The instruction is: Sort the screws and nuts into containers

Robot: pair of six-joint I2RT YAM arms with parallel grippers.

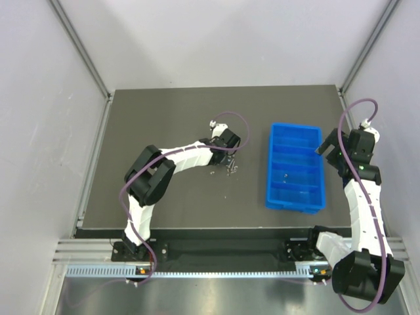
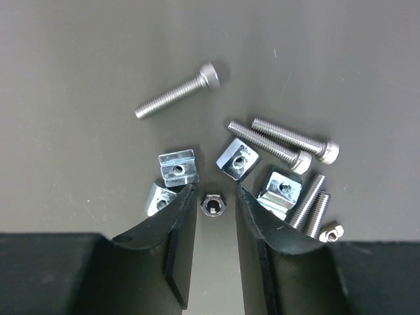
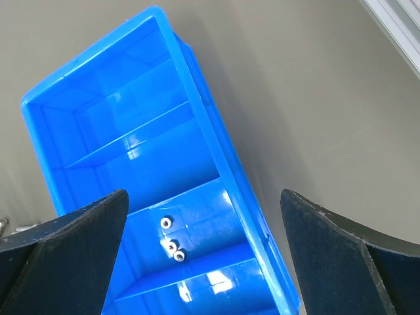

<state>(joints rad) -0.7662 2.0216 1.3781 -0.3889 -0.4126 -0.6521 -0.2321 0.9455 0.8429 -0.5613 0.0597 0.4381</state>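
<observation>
The left gripper is standing partly open, low over the dark table. Its two black fingers are straddling a small hex nut. A sliver of bare table is showing on each side of that nut, so the jaws are not gripping anything yet.

Square nuts are crowding the tips. Two are lying just beside the left finger, the nearer one partly hidden by its edge. One is sitting just ahead of the gap, and one is lying against or almost against the right finger. Screws are lying beyond and to the right, with a single one farther ahead, apart from the rest.

The right gripper is hanging wide open and empty above the blue tray. Three small nuts are lying together in one of its middle compartments. In the overhead view the tray is sitting to the right of the loose pile, apart from it.

The likely trouble is the crowding. As the jaws come together, a finger could be dragging a square nut along, wedging it against the hex nut or lifting both. The hex nut is also tiny and flat, so a pinch on its corners could be squirting it out sideways. A weak hold could be losing it on the way to the tray.
</observation>
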